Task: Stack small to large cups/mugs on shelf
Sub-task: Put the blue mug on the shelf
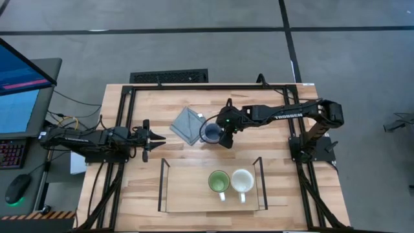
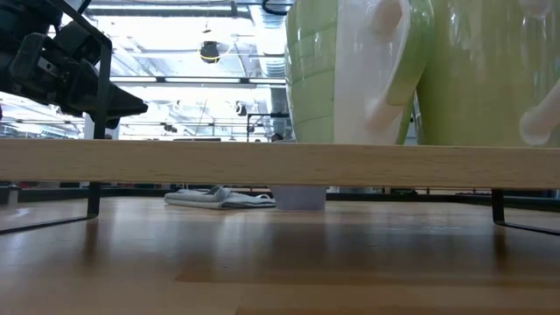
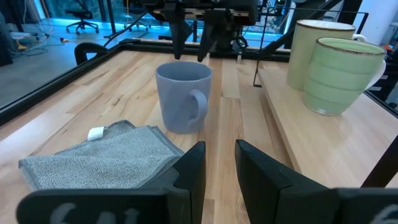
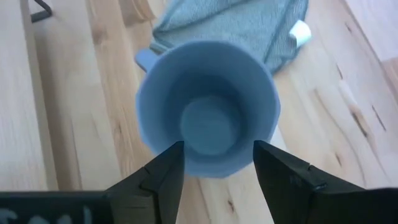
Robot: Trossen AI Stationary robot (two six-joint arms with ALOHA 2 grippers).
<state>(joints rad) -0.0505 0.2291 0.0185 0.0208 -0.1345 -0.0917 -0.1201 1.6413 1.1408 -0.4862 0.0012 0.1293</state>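
A blue-grey mug stands upright on its base on the tabletop, its handle turned toward the table's left. My right gripper hovers open just above the mug's right rim, slanting down, one finger to each side, touching nothing. A green mug and a cream-white mug stand side by side on the shelf nearer the back edge than the front. My left gripper waits level at the table's left, narrowly open, pointing toward the blue-grey mug from well short of it.
A grey folded cloth lies flat just left of the blue-grey mug. The shelf's black wire ends rise at both of its short sides. There is bare board on the shelf left of the green mug. A monitor and a keyboard stand beyond the table's left edge.
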